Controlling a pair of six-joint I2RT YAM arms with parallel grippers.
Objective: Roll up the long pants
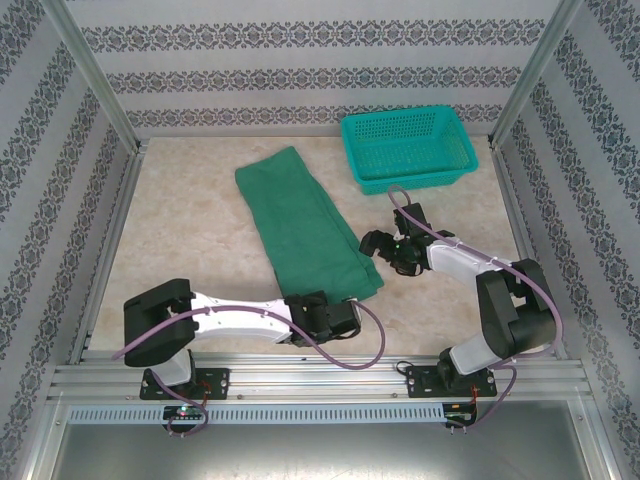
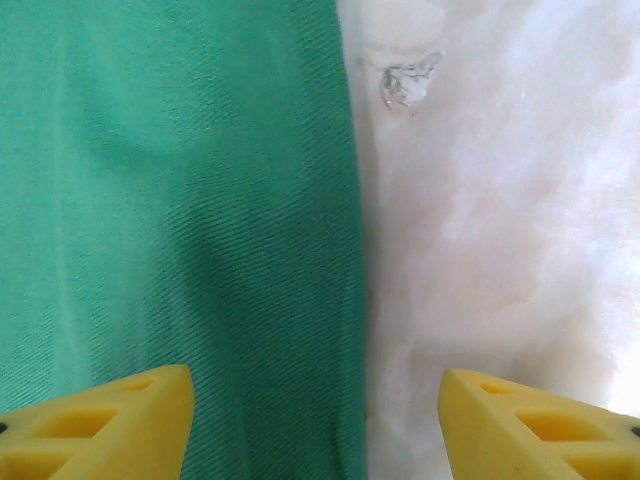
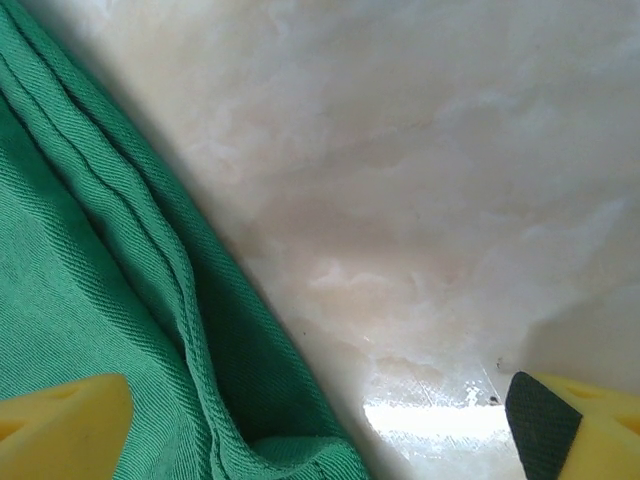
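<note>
The long pants (image 1: pixel 300 225) lie folded into a long dark green strip running from the back left toward the front middle of the table. My left gripper (image 1: pixel 347 312) sits at the strip's near end, open; in the left wrist view its yellow fingers (image 2: pixel 110 420) straddle the right edge of the pants (image 2: pixel 180 220), one over cloth and one over bare table. My right gripper (image 1: pixel 378 247) is at the strip's right side, open, with layered edges of the pants (image 3: pixel 100 290) under its left finger (image 3: pixel 60 425).
A teal mesh basket (image 1: pixel 400 113) stands at the back right, close behind the right arm. The marble-look table (image 1: pixel 190 230) is walled by patterned panels on three sides. A dark chip in the table surface (image 2: pixel 408 82) lies just right of the cloth edge.
</note>
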